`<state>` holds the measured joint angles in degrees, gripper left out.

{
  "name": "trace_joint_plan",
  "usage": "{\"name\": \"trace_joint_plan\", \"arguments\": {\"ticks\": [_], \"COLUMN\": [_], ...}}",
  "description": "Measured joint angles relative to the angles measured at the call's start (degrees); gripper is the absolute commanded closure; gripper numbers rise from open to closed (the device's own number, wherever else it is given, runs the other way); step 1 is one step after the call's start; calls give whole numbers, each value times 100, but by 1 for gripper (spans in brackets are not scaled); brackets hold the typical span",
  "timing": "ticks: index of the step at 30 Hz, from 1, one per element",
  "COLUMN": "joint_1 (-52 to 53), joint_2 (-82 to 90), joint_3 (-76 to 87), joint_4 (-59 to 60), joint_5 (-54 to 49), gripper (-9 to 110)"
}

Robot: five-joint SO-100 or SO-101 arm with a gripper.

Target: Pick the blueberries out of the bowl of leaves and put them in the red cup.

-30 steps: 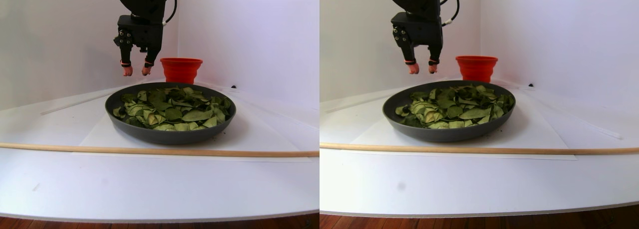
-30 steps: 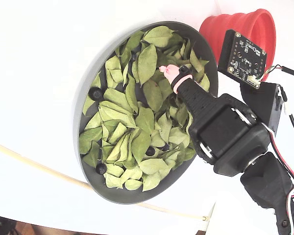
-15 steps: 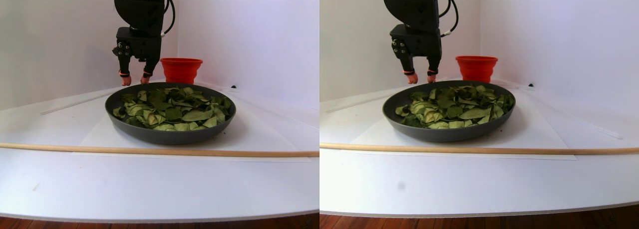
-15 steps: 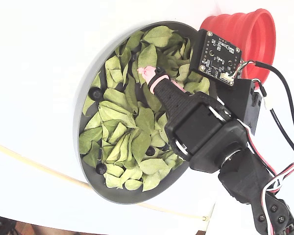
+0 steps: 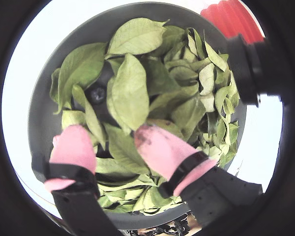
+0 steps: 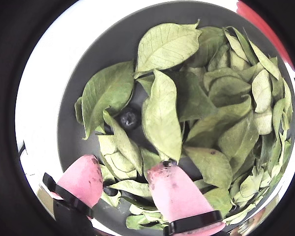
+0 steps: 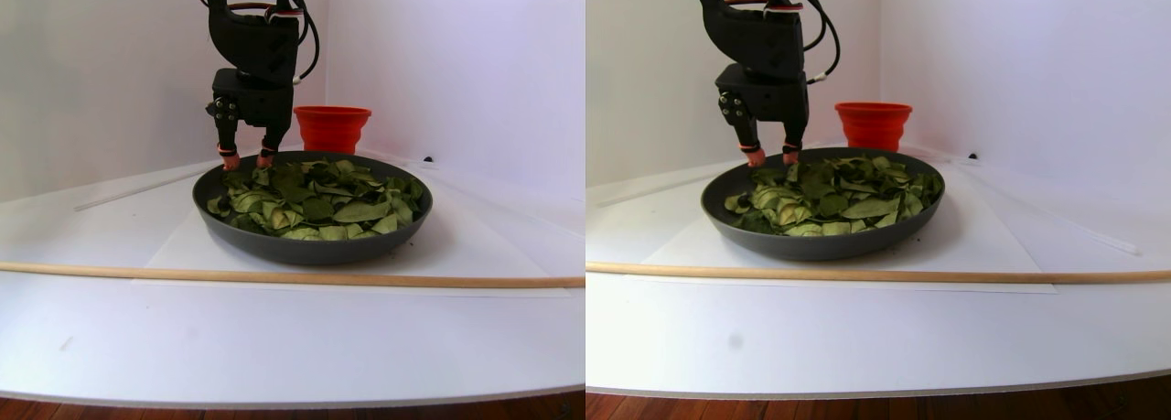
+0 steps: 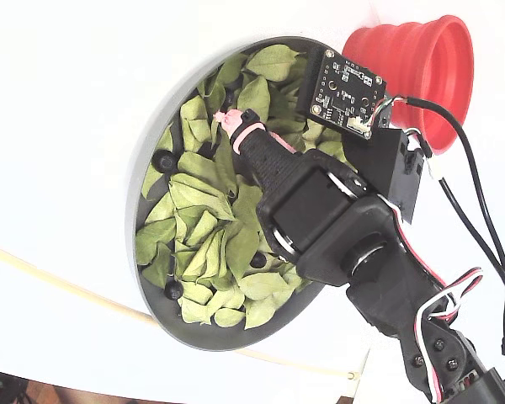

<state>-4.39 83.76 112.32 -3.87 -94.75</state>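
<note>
A dark grey bowl (image 5: 44,123) (image 6: 69,132) (image 7: 302,246) (image 8: 204,339) holds many green leaves (image 5: 130,93). One dark blueberry (image 5: 97,93) (image 6: 129,118) lies between leaves, just ahead of my fingers. The fixed view shows more blueberries near the bowl's rim (image 8: 164,160) (image 8: 174,290). My gripper (image 5: 113,137) (image 6: 125,172) (image 7: 245,160) (image 8: 229,123) has pink fingertips. It is open and empty, low over the leaves at the bowl's far side. The red cup (image 5: 231,17) (image 6: 258,22) (image 7: 332,127) (image 8: 421,59) stands just behind the bowl.
The bowl stands on a white sheet on a white table. A thin wooden rod (image 7: 274,275) (image 8: 59,286) lies across the table in front of the bowl. White walls close the back and sides. The arm's cables (image 8: 480,252) hang beside the cup.
</note>
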Motion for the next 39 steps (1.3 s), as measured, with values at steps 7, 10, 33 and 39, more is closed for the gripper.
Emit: {"name": "trace_joint_plan", "arguments": {"ticks": [7,10,33,39], "joint_1": [0,0,0,0], "joint_2": [-255,-325,-809,-932], "joint_3": [-211,-281,-563,-598], "joint_4": [-88,-149,-483,-501], "joint_5": [53,132,387,387], "gripper": [84,84,84,85]}}
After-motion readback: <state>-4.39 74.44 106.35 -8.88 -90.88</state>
